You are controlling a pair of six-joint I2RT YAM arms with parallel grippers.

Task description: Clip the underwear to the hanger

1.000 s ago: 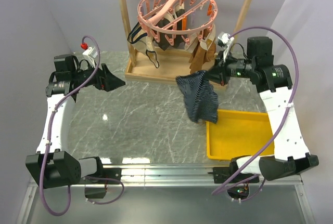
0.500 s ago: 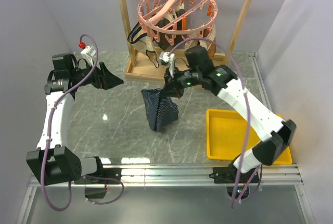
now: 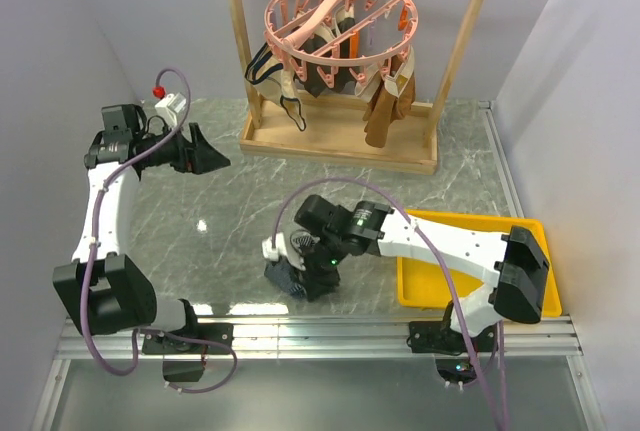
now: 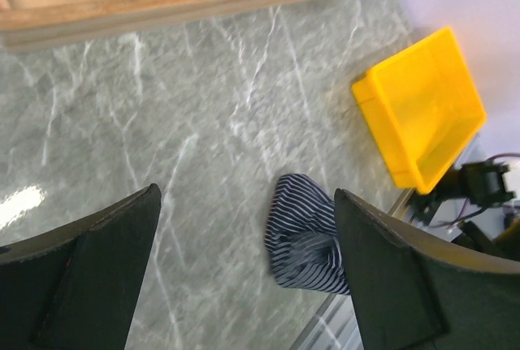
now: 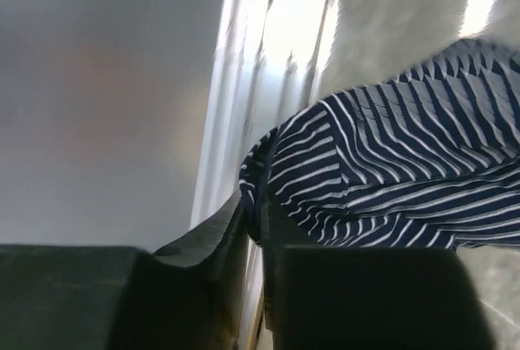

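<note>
**Underwear not clipped yet, low at near edge**

I had the right end effector pinched narrow on a fold of the underwear. The underwear seemed to rest bunched on the surface at its near edge, left of the yellow bin and well apart from the hanger. The left end effector hung wide and empty over the left side. The hanger hung on the rack at the far side, with other garments on its pegs. My read: no clipping done; lift, carry and peg all left.
</note>
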